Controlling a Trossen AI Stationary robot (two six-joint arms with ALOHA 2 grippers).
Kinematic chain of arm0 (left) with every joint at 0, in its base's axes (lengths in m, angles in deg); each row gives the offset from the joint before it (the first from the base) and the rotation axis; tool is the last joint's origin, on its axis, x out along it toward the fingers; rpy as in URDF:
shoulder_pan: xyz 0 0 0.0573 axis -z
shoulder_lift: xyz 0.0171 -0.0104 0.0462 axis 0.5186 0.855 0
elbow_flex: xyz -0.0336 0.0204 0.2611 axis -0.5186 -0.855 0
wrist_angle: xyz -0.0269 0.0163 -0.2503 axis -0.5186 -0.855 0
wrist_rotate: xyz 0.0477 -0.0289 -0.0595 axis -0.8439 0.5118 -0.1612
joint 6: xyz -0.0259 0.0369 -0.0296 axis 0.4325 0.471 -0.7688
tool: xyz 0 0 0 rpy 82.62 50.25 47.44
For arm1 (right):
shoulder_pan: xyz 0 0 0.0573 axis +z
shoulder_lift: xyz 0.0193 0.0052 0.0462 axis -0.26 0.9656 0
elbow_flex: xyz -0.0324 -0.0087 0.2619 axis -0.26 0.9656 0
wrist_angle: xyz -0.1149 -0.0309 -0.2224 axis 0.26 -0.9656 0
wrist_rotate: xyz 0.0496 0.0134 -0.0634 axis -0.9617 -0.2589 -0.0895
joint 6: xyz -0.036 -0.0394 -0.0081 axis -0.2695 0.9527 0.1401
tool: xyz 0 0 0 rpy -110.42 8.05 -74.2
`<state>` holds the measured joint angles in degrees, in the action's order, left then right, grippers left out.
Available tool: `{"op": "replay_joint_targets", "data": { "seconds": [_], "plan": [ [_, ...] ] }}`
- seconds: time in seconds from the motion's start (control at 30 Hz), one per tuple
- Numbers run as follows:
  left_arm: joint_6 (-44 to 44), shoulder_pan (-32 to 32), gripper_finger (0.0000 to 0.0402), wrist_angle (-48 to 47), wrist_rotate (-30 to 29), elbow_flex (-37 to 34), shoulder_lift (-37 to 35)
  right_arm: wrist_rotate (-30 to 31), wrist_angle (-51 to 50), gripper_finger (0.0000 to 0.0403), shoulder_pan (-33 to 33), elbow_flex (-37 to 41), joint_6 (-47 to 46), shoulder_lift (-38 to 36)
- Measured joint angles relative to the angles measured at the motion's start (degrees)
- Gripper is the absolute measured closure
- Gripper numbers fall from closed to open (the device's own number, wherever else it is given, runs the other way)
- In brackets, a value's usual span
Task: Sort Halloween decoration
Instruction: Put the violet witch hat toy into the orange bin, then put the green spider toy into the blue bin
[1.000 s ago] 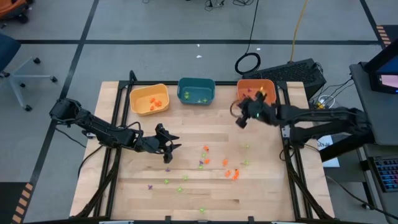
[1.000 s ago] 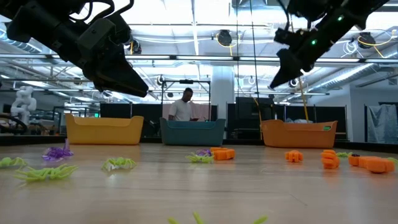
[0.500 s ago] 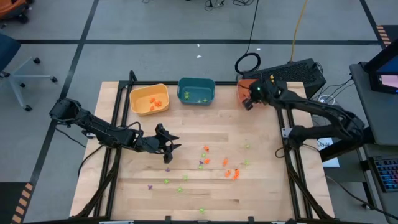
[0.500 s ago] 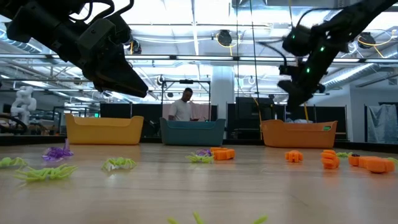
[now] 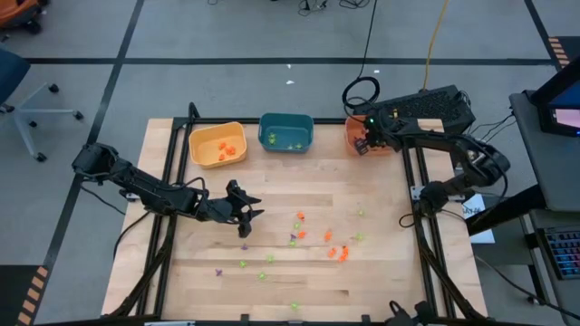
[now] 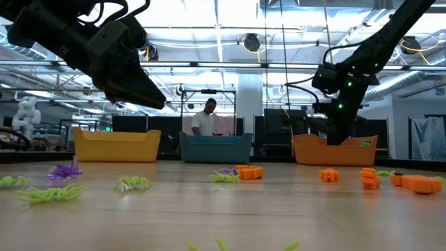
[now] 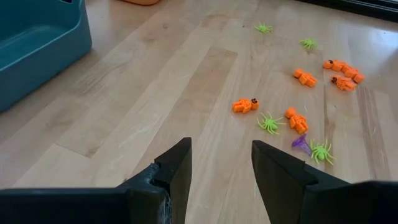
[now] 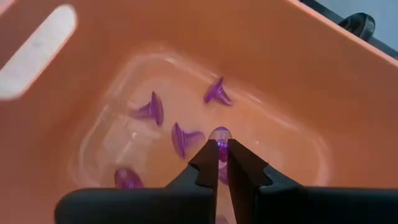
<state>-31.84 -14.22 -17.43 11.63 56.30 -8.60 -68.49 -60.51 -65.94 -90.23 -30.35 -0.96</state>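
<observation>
**Purple piece poised over the orange bin**

We see our right gripper (image 8: 220,163), upper right in the high view, nearly closed on a purple trinket (image 8: 221,135) directly above the orange bin (image 8: 348,87). Our left gripper (image 7: 221,163) hovers part open, loose trinkets (image 7: 297,119) lying ahead of it.

Right gripper (image 8: 221,155) now over orange bin (image 8: 186,74)

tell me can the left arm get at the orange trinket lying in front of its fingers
Probably yes: the left gripper is open and empty, and only bare table lies between it and the orange trinket.
</observation>
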Motion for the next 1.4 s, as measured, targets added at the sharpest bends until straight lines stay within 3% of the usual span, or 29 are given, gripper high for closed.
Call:
{"op": "replay_joint_targets", "data": {
  "seconds": [0.43,0.7,0.87,1.07,1.2,1.4],
  "plan": [
    [1.2,0.0,0.0236,0.0,0.0,0.0,0.0,5.8,3.1,0.0302,-0.1,-0.1,-0.9,0.0],
    [1.2,0.0,0.0236,0.0,0.0,0.0,0.0,-7.4,-0.6,0.0269,6.6,-0.3,-2.7,-12.4],
    [1.5,0.0,0.0236,0.7,0.4,0.0,0.0,-10.8,-6.4,0.0270,17.3,-0.3,-4.7,-23.4],
    [6.8,1.7,0.0236,7.4,4.8,0.0,0.0,-10.7,-8.8,0.0272,36.4,-0.4,-8.3,-31.2],
    [11.7,4.7,0.0236,13.5,6.1,0.0,0.0,-10.5,-7.0,0.0272,48.1,-0.4,-8.2,-31.0],
    [14.5,9.2,0.0236,16.5,6.1,0.0,0.0,-10.4,-2.7,0.0273,62.7,-0.4,-8.3,-24.1]
  ]
}}
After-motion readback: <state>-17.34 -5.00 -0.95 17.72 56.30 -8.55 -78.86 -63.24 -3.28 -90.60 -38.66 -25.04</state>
